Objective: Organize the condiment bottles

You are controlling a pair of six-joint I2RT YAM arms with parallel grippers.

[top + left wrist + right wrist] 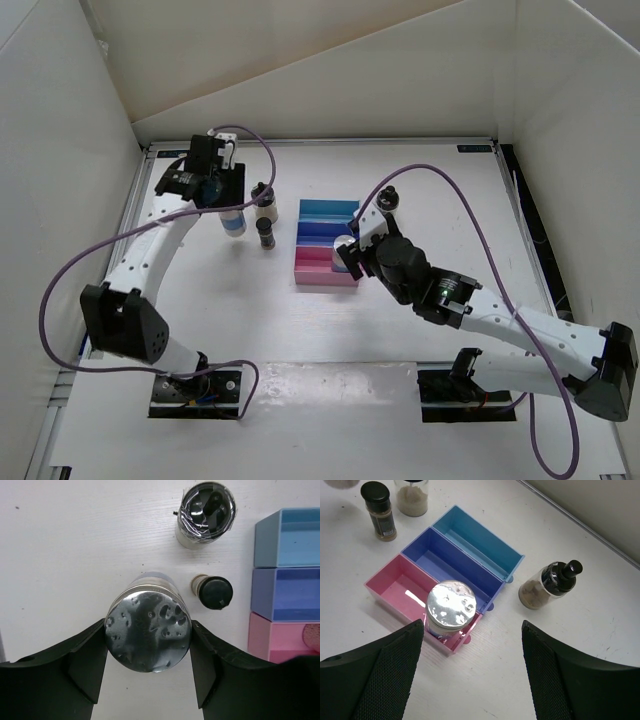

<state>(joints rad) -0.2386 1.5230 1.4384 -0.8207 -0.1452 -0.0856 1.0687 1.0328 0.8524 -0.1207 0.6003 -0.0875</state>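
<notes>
Left wrist view: silver-top bottle sits between the left gripper jaws. Both jaws press its lid rim, so it reads as clamped. Can't tell if it is lifted or standing on the worktop.

In the top view this bottle is at 9 o'clock of the rack, near but apart. Between it and the rack are a cream-bodied bottle and, at 6 o'clock of that, a black-cap bottle. Both are upright and loose on the worktop.

Right wrist view: second silver-top, the racked bottle, stands upright in the pink compartment, at its 4 o'clock end in the top view. Right gripper jaws are wide apart above it, not touching. Spout bottle, with a black nozzle and brownish fill, stands on the worktop at 1 o'clock of the rack, just beside it.

Progress, as a judgement:
- Early stage, with one bottle placed in the rack and one gripped for transfer.
- Three are left outside: cream-bodied, black-cap and spout.
- The blue and purple compartments hold nothing visible.
- Next move is likely carrying the clamped bottle toward 3 o'clock to the rack, past the two loose bottles, which could get knocked.
</notes>
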